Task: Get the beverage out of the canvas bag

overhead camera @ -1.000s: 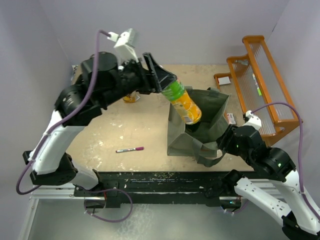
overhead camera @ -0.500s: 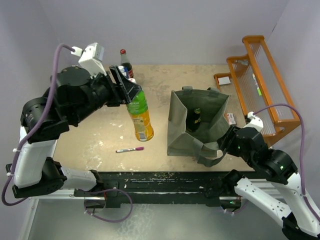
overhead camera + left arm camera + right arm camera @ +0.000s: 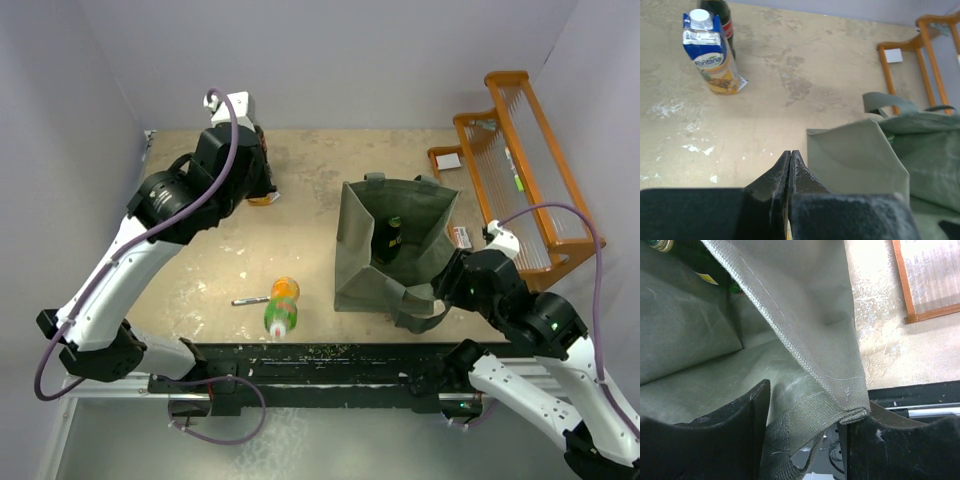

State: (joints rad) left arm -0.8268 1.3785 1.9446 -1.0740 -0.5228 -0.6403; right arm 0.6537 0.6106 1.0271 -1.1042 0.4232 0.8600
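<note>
Open tabletop [image 3: 215, 265] left of canvas bag [image 3: 362, 262]; orange rack [image 3: 520, 170] crowding its right side.

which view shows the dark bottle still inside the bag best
The top external view: it looks down into the open canvas bag, so the dark bottle shows upright with its label. The right wrist view catches only a corner of it behind the bag wall. The left wrist view shows the bag but not the bottle.

The canvas bag [image 3: 395, 255] stands open at the table's [image 3: 300, 220] right half, a dark bottle [image 3: 390, 238] upright inside. At seven o'clock from it, an orange-and-green bottle [image 3: 281, 306] is tilted near the front edge, just beside a pink marker [image 3: 251, 300]. An orange wooden rack [image 3: 525, 165] sits at two o'clock.
</note>
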